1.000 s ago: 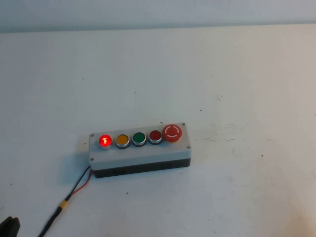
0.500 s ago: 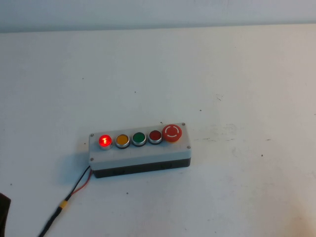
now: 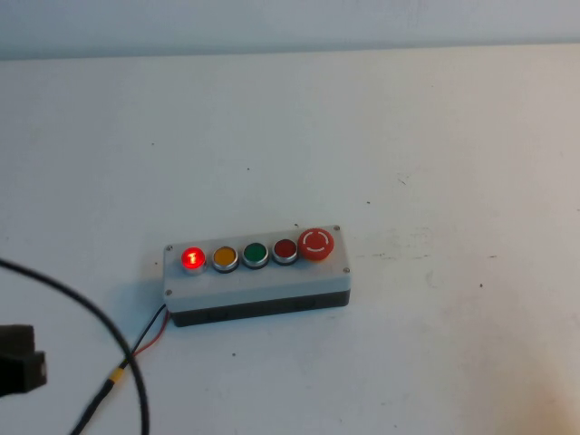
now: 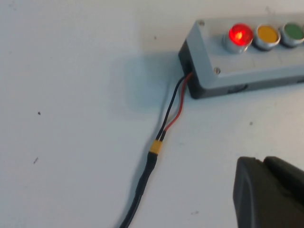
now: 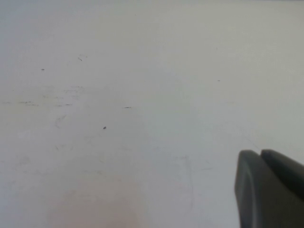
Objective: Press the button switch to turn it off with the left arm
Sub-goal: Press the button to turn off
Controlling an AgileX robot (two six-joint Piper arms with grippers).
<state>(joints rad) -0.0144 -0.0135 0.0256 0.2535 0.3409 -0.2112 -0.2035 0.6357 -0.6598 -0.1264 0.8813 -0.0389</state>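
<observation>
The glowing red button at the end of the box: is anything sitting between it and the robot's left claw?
Nothing visible blocks it. The button switch glows, uncovered, on the grey box. The left gripper hovers nearby over bare table beside the box's wire. The right gripper is elsewhere.

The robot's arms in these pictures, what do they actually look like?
Little shows. The left arm appears at the high view's lower left edge as a boxy black block with a thin black cable looping from it. The left tool is matte black with rounded edges, near the grey button box. The right tool looks the same, over bare table. No markings visible.
</observation>
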